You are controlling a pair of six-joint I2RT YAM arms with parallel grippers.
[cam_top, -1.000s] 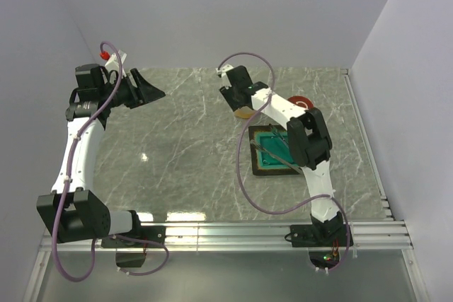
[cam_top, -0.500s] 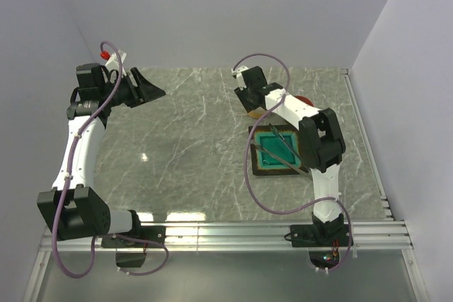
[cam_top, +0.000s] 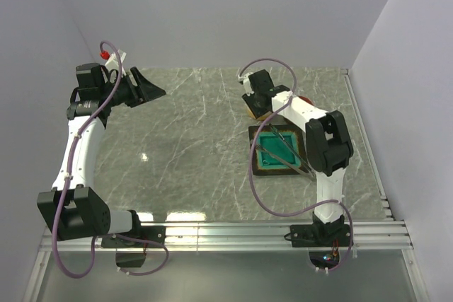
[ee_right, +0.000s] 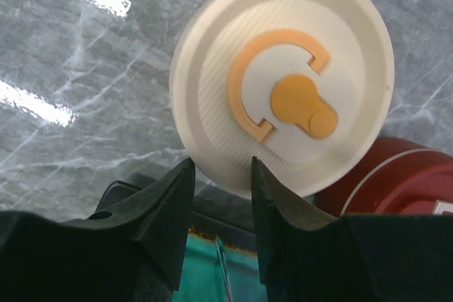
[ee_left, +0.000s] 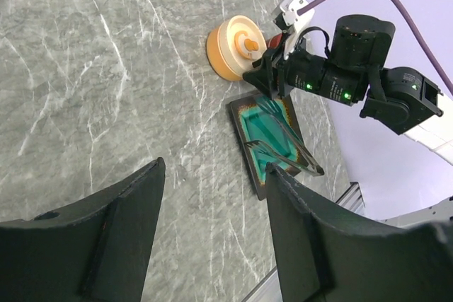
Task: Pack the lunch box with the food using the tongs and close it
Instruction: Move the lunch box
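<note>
Beside teal tray (cam_top: pixel 276 173), right fingers (ee_right: pixel 159 210) apart at cream lid (ee_right: pixel 283 83), tongs (ee_left: pixel 316 170) on tray.

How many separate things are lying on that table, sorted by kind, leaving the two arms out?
Cream round lid: 1
Red round container: 1
Teal tray: 1
Metal tongs: 1
Total: 4

The grey marbled table (cam_top: pixel 191 146) bears a teal tray (cam_top: pixel 272 159), a cream lid (ee_right: pixel 212 104) and a red container (ee_right: pixel 396 175).

One tray (cam_top: pixel 269 164), one tongs (cam_top: pixel 287 152) — one lid, one container (round)
</note>
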